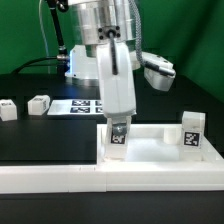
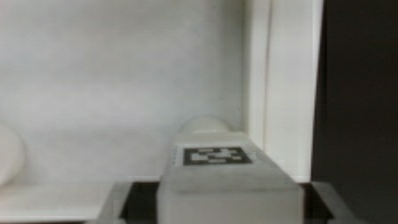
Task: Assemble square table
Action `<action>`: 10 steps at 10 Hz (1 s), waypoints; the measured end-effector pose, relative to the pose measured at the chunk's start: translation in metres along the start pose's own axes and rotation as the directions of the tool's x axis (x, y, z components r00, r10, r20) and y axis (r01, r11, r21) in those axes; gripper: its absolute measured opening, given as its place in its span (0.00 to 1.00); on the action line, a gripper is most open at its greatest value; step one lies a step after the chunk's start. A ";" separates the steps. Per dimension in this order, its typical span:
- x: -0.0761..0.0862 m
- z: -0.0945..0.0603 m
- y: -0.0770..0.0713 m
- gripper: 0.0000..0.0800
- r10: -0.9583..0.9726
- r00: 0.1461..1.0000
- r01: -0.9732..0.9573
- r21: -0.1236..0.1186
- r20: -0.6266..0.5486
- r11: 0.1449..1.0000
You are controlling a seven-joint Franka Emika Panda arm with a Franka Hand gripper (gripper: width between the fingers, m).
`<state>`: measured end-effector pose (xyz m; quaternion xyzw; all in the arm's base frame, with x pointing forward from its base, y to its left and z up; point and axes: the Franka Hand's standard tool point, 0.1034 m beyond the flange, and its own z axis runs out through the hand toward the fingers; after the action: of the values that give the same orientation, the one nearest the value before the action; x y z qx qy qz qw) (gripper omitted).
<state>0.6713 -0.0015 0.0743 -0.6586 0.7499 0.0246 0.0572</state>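
Note:
The square table top [image 1: 150, 152] is a white tray with a raised rim, lying at the front of the black table. My gripper [image 1: 120, 127] is shut on a white leg [image 1: 119, 137] with a square tag and holds it upright over the top's corner on the exterior view's left, at or just above its floor. In the wrist view the leg [image 2: 217, 158] sits between my dark fingers [image 2: 143, 203], pointing at the top's floor [image 2: 107, 80] beside its rim [image 2: 285, 80]. Another leg [image 1: 192, 131] stands upright at the top's right corner. Two more legs [image 1: 8, 110] [image 1: 40, 103] lie at the exterior view's left.
The long white L-shaped wall [image 1: 60, 178] runs along the front, against the table top. The marker board [image 1: 85, 105] lies flat behind my arm. A white rounded shape [image 2: 6, 155] shows at the wrist view's edge.

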 end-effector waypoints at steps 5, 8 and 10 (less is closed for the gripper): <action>0.009 -0.004 0.007 0.78 -0.570 0.821 0.569 -0.066 -0.002 0.820; 0.004 -0.002 0.010 0.81 -0.759 0.651 0.757 -0.076 0.012 0.649; 0.006 -0.001 0.010 0.81 -0.865 0.502 0.863 -0.081 0.018 0.499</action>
<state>0.6609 -0.0061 0.0747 -0.9469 0.3202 0.0143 0.0264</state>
